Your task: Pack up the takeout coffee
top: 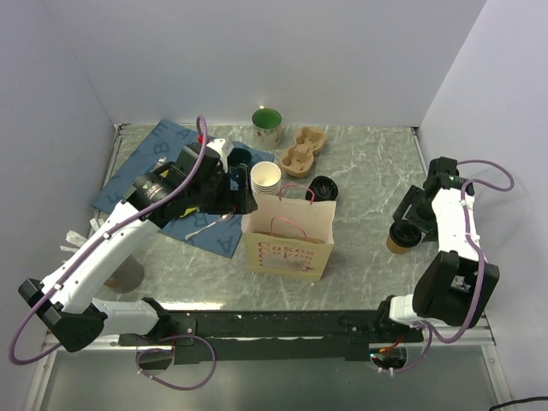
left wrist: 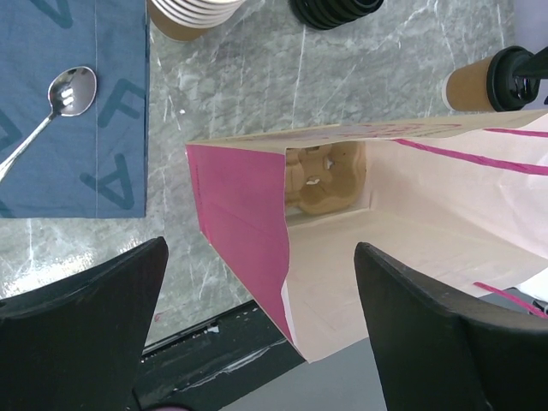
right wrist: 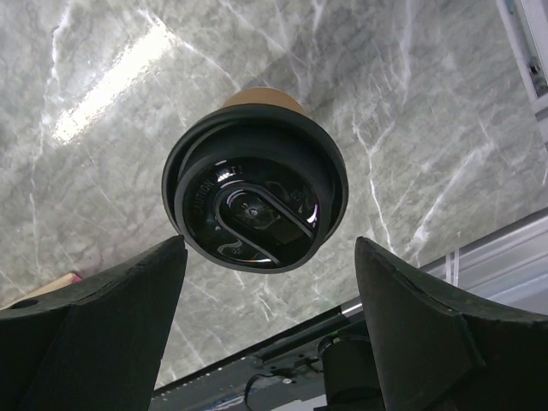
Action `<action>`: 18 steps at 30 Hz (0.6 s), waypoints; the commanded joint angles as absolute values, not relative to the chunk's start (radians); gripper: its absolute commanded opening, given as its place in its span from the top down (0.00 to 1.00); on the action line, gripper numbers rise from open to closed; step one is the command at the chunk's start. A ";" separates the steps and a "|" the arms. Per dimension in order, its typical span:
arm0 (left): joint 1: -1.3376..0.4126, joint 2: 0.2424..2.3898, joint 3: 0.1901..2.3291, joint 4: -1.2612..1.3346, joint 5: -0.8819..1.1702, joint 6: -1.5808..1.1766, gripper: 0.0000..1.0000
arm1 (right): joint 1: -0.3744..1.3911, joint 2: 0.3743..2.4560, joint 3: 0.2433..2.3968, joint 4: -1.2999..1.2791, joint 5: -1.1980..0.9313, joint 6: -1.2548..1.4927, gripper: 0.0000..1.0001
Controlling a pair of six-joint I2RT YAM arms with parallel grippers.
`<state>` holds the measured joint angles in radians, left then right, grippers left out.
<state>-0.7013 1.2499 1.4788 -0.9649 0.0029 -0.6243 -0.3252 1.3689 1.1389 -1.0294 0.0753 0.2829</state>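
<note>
Takeout coffee (right wrist: 255, 184) beneath right end effector (right wrist: 267, 253)

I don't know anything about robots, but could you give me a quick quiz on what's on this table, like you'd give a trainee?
1. True or false: the takeout coffee is already inside the paper bag.
2. What does the right wrist view show below and between the open fingers of the right gripper? A) the coffee's black lid B) the green mug C) the stack of lidless cups
3. Fill in the blank: the spoon lies on the blue ___.

Key: 1 false, it stands on the table to the right of the bag. 2 A. 3 cloth.
</note>
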 commanded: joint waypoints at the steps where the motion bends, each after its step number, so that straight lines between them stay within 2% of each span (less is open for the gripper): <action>1: -0.698 1.226 1.468 -0.928 0.018 -0.638 0.04 | -0.330 1.397 1.144 -0.985 0.051 0.216 0.13; 14: -0.698 1.201 1.417 -0.879 0.052 -0.647 0.03 | -0.330 1.439 1.152 -0.997 0.067 0.169 0.16; 18: -0.698 1.204 1.422 -0.876 0.054 -0.649 0.03 | -0.330 1.414 1.167 -1.023 0.070 0.178 0.13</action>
<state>-0.7013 1.2217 1.4193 -0.9203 0.0376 -0.6395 -0.3252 1.4174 1.1423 -0.9970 0.0360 0.1860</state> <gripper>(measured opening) 0.969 0.858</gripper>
